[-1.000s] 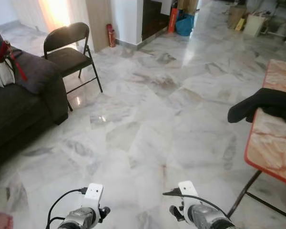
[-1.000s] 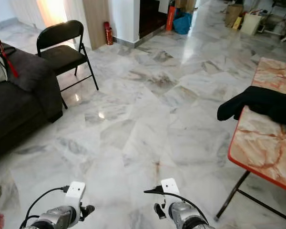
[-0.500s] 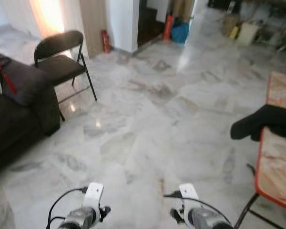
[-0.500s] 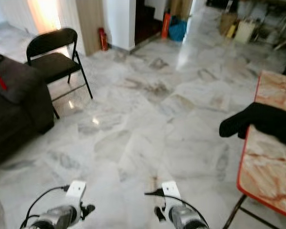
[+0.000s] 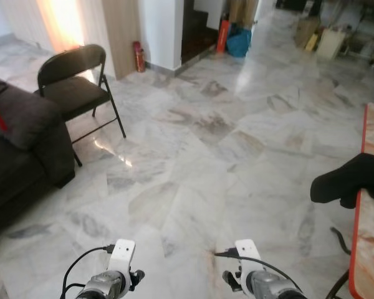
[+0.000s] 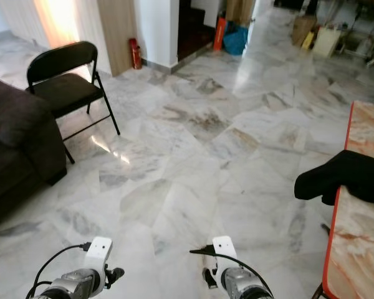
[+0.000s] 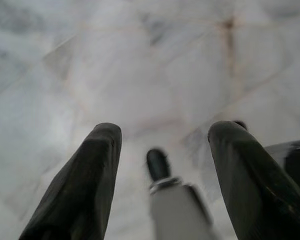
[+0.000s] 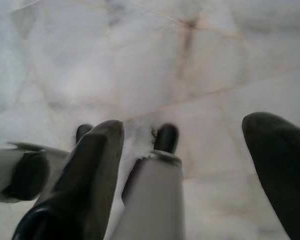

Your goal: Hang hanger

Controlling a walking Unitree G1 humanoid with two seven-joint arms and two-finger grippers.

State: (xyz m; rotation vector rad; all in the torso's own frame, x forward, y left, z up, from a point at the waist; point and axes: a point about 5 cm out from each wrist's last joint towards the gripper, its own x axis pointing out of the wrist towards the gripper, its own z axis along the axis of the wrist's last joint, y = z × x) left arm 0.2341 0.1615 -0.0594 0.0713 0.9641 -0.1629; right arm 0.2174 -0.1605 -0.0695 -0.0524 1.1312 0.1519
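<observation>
My left arm [image 5: 106, 283] and right arm [image 5: 265, 286] hang low at the bottom of the eye views, over the marble floor. In the left wrist view my left gripper [image 7: 162, 135] is open, with a black-tipped grey bar and floor between its black fingers [image 7: 90, 175]. My right gripper [image 8: 187, 125] is open too, and a black-tipped grey bar and floor show between its fingers [image 8: 90, 170]. A black garment [image 5: 349, 184] drapes over the near edge of a red-rimmed table [image 5: 369, 249] at the far right.
A black folding chair [image 5: 75, 81] stands at the left, beside a dark sofa [image 5: 19, 143]. Far back are a red fire extinguisher [image 5: 137, 56], a blue bag [image 5: 240, 37] and boxes [image 5: 327, 40]. Open marble floor [image 5: 199, 143] stretches ahead.
The whole picture has shifted: the table and garment now sit further right, the sofa and chair further left, so the camera has moved. Both arms hang as before.
</observation>
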